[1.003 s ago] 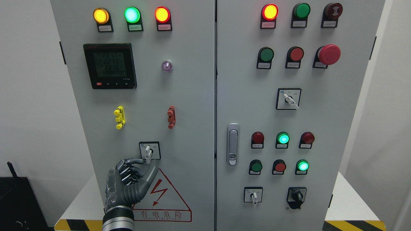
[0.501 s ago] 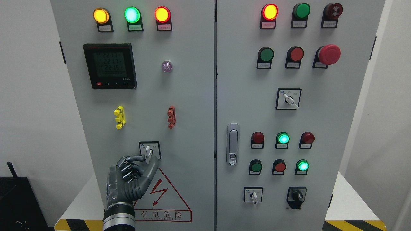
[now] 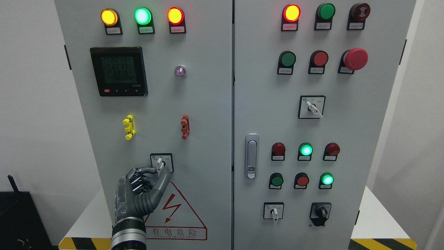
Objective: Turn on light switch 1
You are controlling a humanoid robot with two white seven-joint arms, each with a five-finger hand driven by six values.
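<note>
Head view: a big grey cabinet (image 3: 208,104) fills the frame, with white walls (image 3: 31,104) on both sides. Lower left, the left hand (image 3: 140,192) pinches the small white switch (image 3: 160,164) — thumb and finger clamped on it. Below is a red warning sign (image 3: 178,215) reading 有电危险.

White platform (image 3: 373,217), grey cabinet (image 3: 208,104) standing on it

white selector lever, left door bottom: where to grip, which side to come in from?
Pinch the lower end of the selector lever, on its flat side faces. It is a narrow white tab standing off the door, pointing almost straight down, so a thumb-and-forefinger pinch can probably twist it. Come from below-left, as the left hand does: its fingertips meet at the tab's lower end, though actual contact is unclear.
</note>
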